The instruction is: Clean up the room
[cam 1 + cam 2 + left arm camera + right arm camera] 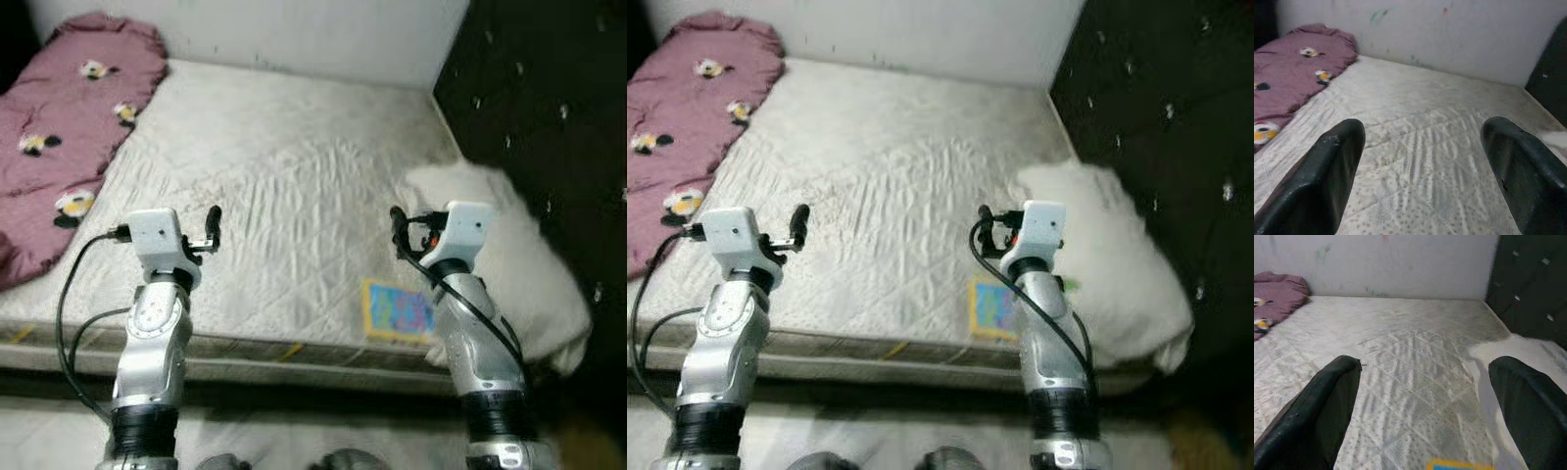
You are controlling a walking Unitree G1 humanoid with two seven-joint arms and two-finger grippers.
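Robot arms and grippers, seen from the head camera.
Each arm was a silver, segmented cylinder with a ribbed black collar near its base, ending in a white, box-shaped wrist housing. Black cables looped from both housings down along the arms. The left gripper (212, 227) and right gripper (397, 230) each carried long matte-black fingers (1327, 181) with rounded tips; a small orange-red marking showed on the right housing.
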